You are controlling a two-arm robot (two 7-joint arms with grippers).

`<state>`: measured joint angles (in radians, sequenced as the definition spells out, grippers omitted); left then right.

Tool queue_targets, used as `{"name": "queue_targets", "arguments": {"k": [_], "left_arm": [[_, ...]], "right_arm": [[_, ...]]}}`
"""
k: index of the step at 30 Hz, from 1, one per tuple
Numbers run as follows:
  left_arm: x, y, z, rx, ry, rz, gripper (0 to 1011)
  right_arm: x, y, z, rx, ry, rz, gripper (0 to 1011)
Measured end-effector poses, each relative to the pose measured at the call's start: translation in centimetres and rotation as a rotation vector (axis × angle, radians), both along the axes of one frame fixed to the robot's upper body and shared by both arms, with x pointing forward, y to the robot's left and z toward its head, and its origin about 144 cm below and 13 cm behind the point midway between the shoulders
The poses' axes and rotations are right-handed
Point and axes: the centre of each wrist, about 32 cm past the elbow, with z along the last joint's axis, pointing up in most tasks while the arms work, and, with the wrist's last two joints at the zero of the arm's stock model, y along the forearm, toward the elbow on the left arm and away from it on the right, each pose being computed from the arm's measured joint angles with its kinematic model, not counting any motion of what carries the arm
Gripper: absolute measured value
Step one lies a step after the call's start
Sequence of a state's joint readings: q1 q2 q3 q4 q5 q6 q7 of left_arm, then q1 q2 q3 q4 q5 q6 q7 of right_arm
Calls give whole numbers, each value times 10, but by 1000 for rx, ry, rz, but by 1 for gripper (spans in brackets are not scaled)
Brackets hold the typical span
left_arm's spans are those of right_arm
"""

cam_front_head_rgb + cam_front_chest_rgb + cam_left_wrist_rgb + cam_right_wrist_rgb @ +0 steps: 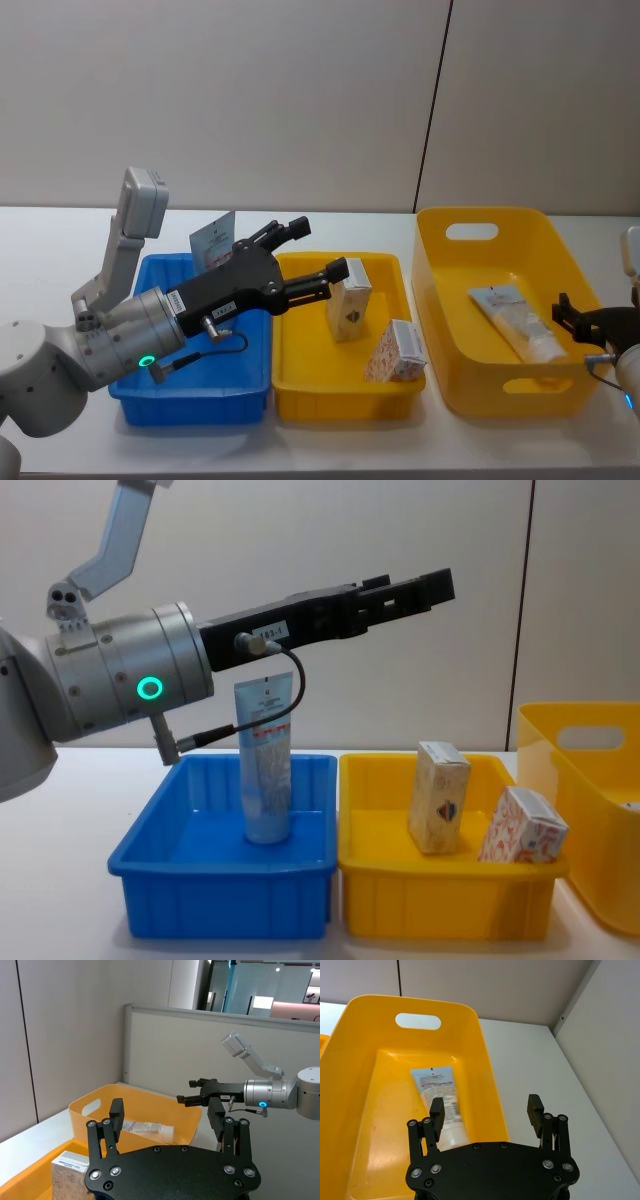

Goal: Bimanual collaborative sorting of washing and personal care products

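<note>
now left tool [320, 250] spread above cream carton [349, 305]; right tool [486, 1105] spread beside tube [437, 1087]

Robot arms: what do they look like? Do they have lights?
The left arm is a fat silver cylinder with a glowing green ring and thin black cable. The left tool is black, boxy and two-pronged. The right tool matches; its silver arm has a blue light.

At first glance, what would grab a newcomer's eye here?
The left gripper, open, hangs above the yellow tray holding a cream carton and a red-patterned carton. A pale-blue tube stands upright in the blue tray; a second tube lies in the yellow basket by the open right gripper.
</note>
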<state>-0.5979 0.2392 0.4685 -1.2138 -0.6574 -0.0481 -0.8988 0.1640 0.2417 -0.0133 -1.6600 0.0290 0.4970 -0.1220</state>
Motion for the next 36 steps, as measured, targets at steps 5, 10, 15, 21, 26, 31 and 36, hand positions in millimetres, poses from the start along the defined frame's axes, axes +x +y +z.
{"name": "queue_targets", "arguments": {"k": [5, 10, 15, 21, 26, 31, 36], "left_arm": [[0, 0, 0, 0, 0, 0, 1001], [0, 0, 0, 0, 0, 0, 1001], [0, 0, 0, 0, 0, 0, 1001], [0, 0, 0, 0, 0, 0, 1001], [0, 0, 0, 1, 0, 2, 1001], [-4, 0, -2, 13, 4, 29, 1001], [-9, 1, -5, 35, 9, 74, 1001]], "right_arm": [[0, 0, 0, 1, 2, -2, 1004], [0, 0, 0, 4, 2, -3, 1003], [-2, -1, 5, 28, -22, 6, 1003], [-7, -4, 16, 88, -77, 37, 1003], [-13, -6, 28, 154, -133, 72, 1003], [-19, -9, 41, 226, -197, 112, 1003], [-22, -10, 48, 260, -228, 134, 1003]]}}
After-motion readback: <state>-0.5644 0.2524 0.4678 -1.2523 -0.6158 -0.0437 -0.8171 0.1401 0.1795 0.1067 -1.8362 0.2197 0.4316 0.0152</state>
